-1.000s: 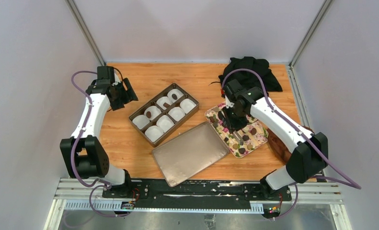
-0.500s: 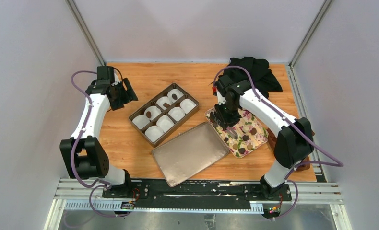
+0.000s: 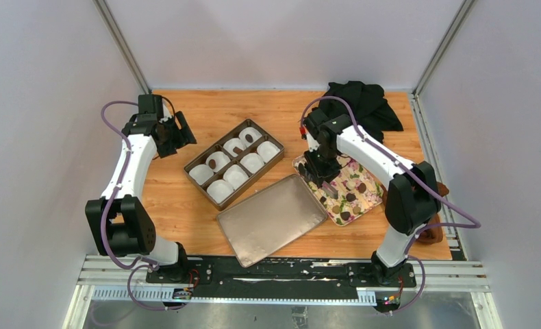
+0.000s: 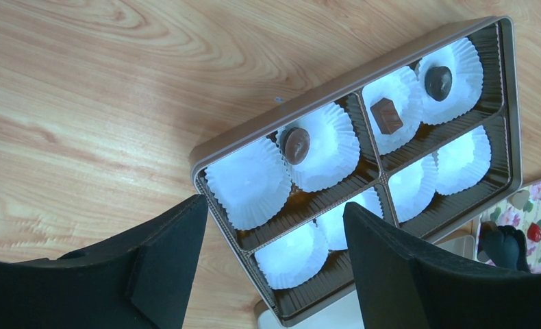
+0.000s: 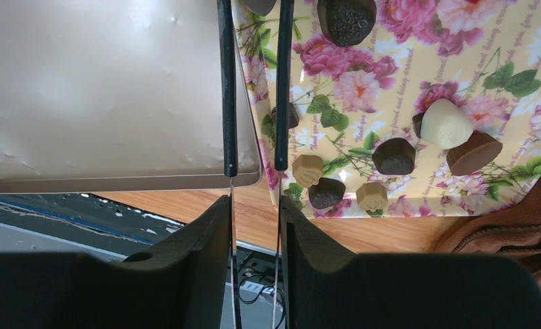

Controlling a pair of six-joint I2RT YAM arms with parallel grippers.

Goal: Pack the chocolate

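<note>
Our right end effector [image 5: 254,205] is nearly closed, pinching thin black tongs [image 5: 227,103]; we cannot tell whether their tips hold anything. Most chocolate [image 5: 394,156] lies on the floral tray [image 5: 500,41], and three pieces sit in the box [image 4: 274,123]. The left end effector [image 4: 274,205] gapes empty. We judge that a loose pinch could drop a piece onto the table [image 4: 83,103].

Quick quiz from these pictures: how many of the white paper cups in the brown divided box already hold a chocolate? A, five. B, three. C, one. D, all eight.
B: in the brown divided box, a round chocolate, a square chocolate and a second round chocolate each sit in a cup, while the remaining white paper cups are empty.
</note>
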